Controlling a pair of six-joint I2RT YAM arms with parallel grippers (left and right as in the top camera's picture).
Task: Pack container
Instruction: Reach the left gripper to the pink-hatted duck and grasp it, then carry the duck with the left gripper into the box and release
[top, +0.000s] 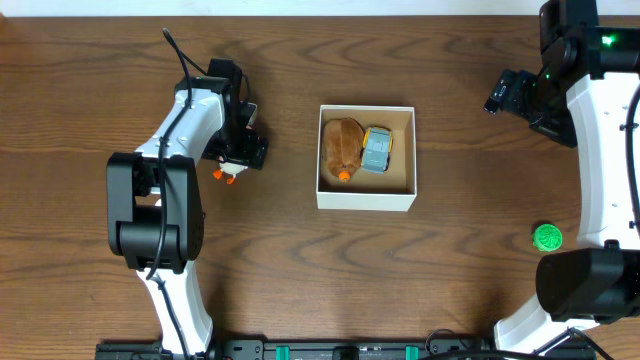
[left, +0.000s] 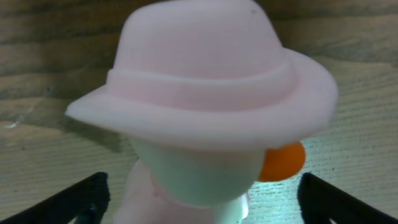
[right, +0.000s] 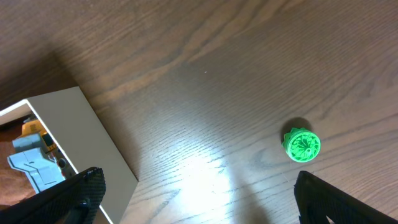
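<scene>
Left gripper (left: 208, 200) wide open, straddling duck (left: 199, 93), not clamped. Right gripper (right: 205, 200) wide open, empty, near far-right desk (top: 300, 285) edge. Container (top: 365, 201) mid-desk, brown toy (top: 343, 147) and car (top: 377, 148) inside.

The dark brown wooden surface (top: 300, 270) carries four things. The white-walled container (top: 366, 201) stands near the middle. At its 9 o'clock is a small toy figure (top: 230, 172) with orange parts. A green round piece (top: 547, 237) lies at 4 o'clock, well apart.
</scene>
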